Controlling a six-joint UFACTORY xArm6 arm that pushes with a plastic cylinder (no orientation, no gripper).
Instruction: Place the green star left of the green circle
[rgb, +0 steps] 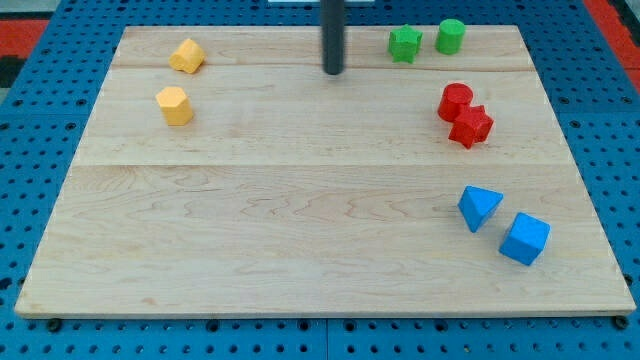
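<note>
The green star (404, 43) lies near the view's top edge of the wooden board (300, 230), right of centre. The green circle (451, 36) stands just to its right, a small gap between them. My tip (333, 70) rests on the board to the left of the green star and a little below it, apart from every block.
Two yellow blocks lie at the view's upper left: one (186, 56) near the top edge, one (175, 105) below it. A red circle (455, 102) touches a red star (471, 126) at the right. A blue triangle (479, 207) and a blue cube (525, 238) lie at lower right.
</note>
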